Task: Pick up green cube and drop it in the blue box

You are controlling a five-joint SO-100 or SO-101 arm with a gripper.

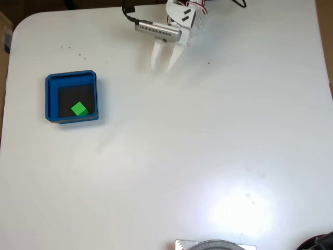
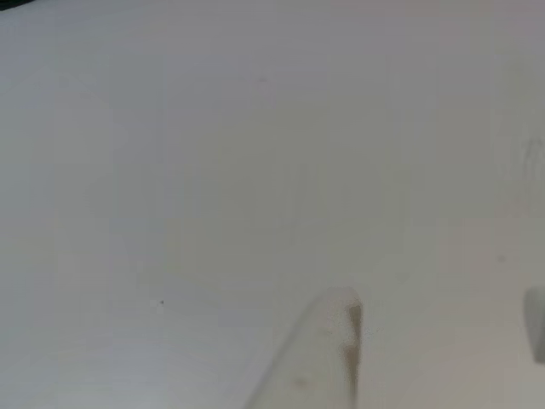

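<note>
The green cube point(image 1: 79, 109) lies inside the blue box point(image 1: 50, 99) on its dark floor, toward the front edge as the fixed view shows it. The box sits at the table's left side. My gripper point(image 1: 162, 68) hangs far from it at the top middle of the table, its two white fingers pointing down the picture with a gap between them and nothing held. In the other view one blurred white finger point(image 2: 324, 358) rises from the bottom edge, and a sliver of the second shows at the right edge; my gripper point(image 2: 443, 322) is open over bare table.
The white table point(image 1: 208, 146) has rounded corners and a few small dark specks. A black cable point(image 1: 127, 13) runs to the arm at the top. A grey round object point(image 1: 216, 245) pokes in at the bottom edge.
</note>
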